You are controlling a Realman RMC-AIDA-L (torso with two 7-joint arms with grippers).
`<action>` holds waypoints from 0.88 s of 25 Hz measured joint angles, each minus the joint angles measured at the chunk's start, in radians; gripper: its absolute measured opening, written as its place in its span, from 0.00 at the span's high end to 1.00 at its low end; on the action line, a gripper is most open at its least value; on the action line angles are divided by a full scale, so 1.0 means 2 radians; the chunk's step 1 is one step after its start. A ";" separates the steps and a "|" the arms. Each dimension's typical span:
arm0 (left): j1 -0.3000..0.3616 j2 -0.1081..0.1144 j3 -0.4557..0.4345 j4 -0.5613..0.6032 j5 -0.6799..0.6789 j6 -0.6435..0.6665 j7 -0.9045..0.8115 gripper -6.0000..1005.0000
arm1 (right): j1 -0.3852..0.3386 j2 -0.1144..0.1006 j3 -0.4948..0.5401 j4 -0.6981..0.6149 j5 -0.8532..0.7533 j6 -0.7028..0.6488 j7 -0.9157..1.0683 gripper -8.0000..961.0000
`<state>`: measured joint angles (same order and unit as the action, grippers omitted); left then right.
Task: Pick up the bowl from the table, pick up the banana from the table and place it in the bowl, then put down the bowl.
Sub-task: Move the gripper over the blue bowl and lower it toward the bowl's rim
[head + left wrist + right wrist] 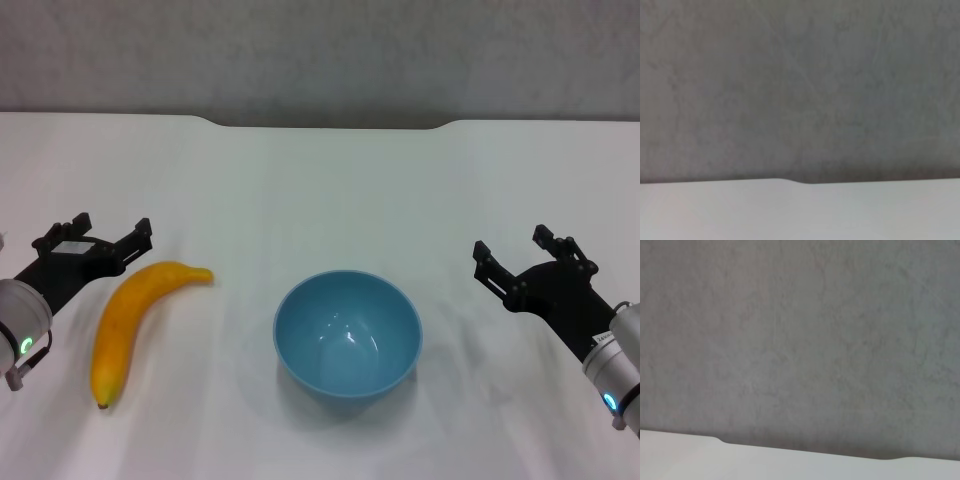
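Note:
A glossy light-blue bowl [347, 333] stands upright and empty at the middle of the white table [320, 180]. To its left lies a curved yellow-orange banana [131, 326], stem end toward the bowl, dark tip toward the near edge. My left gripper [98, 229] hovers open just left of the banana's upper end, holding nothing. At the far right my right gripper [516, 252] is open too, a good hand's width from the bowl's rim. Neither wrist view shows the bowl, the banana or any fingers.
The table's far edge [790, 181] has a shallow notch [330, 124], with a grey wall [800, 340] behind it. Bare white tabletop lies between the bowl and the right gripper and beyond both objects.

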<state>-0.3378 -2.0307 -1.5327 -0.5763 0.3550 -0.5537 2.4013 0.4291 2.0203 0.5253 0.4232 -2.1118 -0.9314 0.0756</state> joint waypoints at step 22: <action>0.001 0.011 0.025 -0.055 0.051 0.098 -0.095 0.10 | 0.006 -0.013 0.015 0.042 -0.002 0.078 0.001 0.08</action>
<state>-0.3350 -2.0084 -1.4828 -0.6858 0.4568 -0.3574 2.2106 0.4407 1.9944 0.5545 0.5077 -2.1157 -0.7763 0.0785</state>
